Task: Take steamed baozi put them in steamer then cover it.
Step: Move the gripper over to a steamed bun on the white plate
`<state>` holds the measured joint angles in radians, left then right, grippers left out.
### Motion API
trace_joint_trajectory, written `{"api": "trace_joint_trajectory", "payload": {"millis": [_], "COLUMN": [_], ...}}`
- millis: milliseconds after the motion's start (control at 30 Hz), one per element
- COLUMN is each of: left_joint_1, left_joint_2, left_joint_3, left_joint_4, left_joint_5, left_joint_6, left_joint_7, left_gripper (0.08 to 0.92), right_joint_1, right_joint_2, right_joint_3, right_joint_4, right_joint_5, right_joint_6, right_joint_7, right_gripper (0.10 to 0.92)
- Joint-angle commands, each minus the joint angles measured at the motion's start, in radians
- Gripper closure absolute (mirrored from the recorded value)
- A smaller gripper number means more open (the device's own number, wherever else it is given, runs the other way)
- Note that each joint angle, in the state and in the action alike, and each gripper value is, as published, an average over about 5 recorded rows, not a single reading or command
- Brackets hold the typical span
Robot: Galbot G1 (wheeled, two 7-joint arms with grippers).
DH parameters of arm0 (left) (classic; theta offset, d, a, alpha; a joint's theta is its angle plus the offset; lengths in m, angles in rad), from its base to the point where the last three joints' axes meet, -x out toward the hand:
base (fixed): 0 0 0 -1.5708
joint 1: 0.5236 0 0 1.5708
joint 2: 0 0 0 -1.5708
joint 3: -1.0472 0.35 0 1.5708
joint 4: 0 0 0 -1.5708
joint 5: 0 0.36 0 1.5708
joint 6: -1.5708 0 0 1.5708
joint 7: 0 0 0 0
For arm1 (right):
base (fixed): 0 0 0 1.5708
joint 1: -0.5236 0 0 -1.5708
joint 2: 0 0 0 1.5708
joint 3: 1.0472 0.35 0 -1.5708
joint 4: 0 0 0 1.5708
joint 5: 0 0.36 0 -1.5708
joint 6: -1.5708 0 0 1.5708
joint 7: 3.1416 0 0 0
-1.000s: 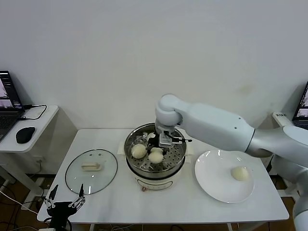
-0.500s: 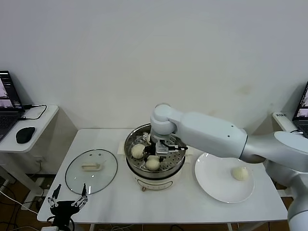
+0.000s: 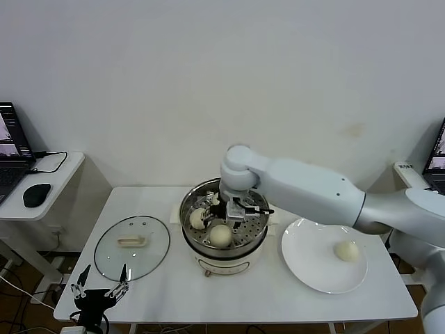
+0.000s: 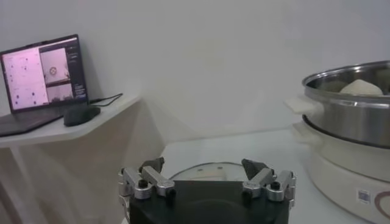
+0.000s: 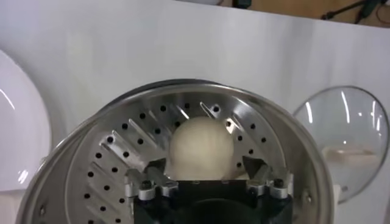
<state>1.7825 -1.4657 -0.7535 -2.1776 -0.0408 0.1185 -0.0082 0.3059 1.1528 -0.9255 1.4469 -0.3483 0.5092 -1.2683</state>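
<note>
The right gripper (image 3: 235, 207) hangs with its fingers spread apart over the shiny round steel steamer (image 3: 224, 238), where cream-white round baozi (image 3: 220, 235) lie on the perforated tray. One more bun (image 3: 346, 250) sits on the flat white plate (image 3: 306, 268). The left gripper (image 3: 98, 292), also spread wide, waits near the clear glass cover (image 3: 132, 248) lying on the table.

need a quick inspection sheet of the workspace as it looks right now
surface: white rectangular table.
job's things: round shiny steel steamer on a cream base, two cream-white baozi in it; a third may lie under the gripper, cannot tell; another baozi on the flat white plate; clear glass cover flat on the table, left of the steamer.
clutter: nothing seen.
grippers: right gripper open over the steamer tray, a baozi beyond its fingers; left gripper open, parked at the table's near-left corner.
cables: black cable on the side desk.
surroundings: laptop, black mouse, white wall.
</note>
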Motion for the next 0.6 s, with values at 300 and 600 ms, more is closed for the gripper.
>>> {"api": "trace_joint_trajectory", "payload": {"millis": [300, 600], "left_joint_1": [-0.024, -0.021], "left_joint_2": [0.013, 0.023], "left_joint_3": [0.009, 0.020], "left_joint_4": [0.006, -0.006], "left_joint_5": [-0.003, -0.004], "left_joint_6": [0.012, 0.020], "left_joint_7": [0.019, 0.036], "left_gripper": [0.177, 0.177], "right_joint_1": [0.097, -0.143], "right_joint_2": [-0.320, -0.501], "right_joint_3": [0.164, 0.364], "right_joint_4": [-0.052, -0.059], "right_joint_5": [0.298, 0.177], "right_joint_6": [-0.753, -0.866], "right_joint_7": [-0.027, -0.056], "right_gripper": [0.203, 0.203]}}
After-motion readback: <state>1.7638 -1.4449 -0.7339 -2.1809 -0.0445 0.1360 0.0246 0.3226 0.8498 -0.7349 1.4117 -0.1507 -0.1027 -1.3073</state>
